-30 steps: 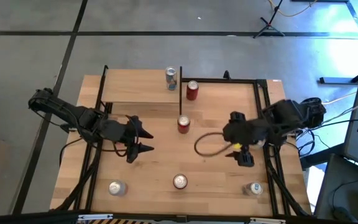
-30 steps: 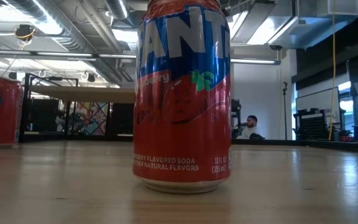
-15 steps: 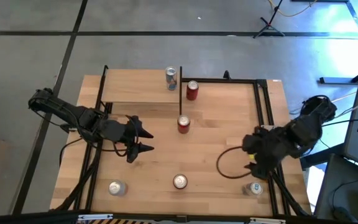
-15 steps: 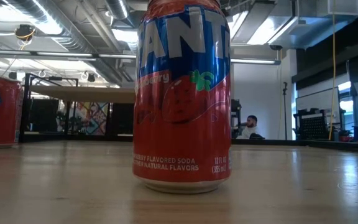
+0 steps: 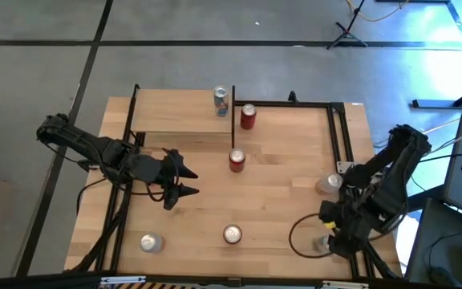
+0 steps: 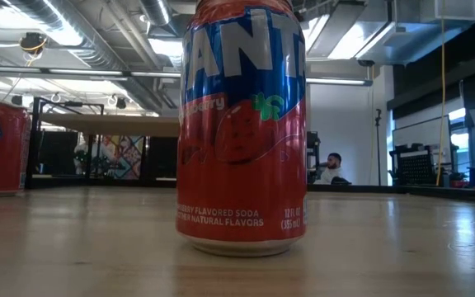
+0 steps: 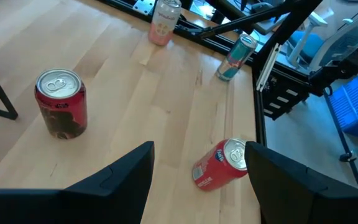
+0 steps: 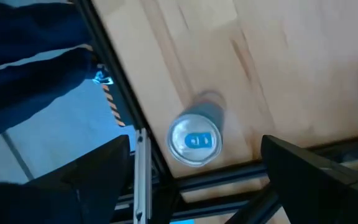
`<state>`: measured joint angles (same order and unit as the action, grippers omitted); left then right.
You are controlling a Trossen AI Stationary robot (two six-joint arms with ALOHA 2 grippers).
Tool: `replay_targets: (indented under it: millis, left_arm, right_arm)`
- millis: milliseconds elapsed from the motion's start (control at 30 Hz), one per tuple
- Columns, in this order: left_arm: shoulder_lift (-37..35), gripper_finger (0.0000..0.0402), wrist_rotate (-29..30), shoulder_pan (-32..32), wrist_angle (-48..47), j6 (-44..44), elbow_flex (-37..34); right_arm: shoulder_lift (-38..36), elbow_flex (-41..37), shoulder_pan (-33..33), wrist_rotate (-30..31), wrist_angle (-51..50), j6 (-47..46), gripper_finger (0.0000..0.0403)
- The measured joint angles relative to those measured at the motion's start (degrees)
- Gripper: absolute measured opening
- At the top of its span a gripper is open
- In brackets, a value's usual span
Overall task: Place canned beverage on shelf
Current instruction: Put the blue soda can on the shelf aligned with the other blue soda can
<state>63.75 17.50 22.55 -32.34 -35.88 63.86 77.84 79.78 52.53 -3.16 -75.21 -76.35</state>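
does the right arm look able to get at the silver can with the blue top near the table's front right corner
Probably yes. The right end effector hangs open right above the silver can with the blue top, which stands upright and alone beside the black metal frame rail; only that rail crowds one side.

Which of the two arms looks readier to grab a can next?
The right. Its gripper hangs open directly above the silver-blue can at the table's near right corner. The left gripper waits open over bare wood, no can between its fingers.
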Motion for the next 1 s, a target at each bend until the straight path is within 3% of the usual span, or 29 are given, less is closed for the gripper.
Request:
replay_targets:
  millis: [333,633,1000]
  left_arm:
    - [0.0,0.0247,1.7,0.0,0.0,0.0,0.0]
    - [0.0,0.0247,1.8,0.0,0.0,-0.2,0.0]
    - [0.0,0.0247,1.8,0.0,0.0,-0.2,0.0]
  right_arm:
    - [0.0,-9.6,4.2,-1.0,7.6,-13.0,0.0351]
    - [1.1,-12.0,4.2,-0.5,9.4,-23.3,0.0351]
    - [7.2,-12.0,4.1,-2.4,9.6,-25.2,0.0351]
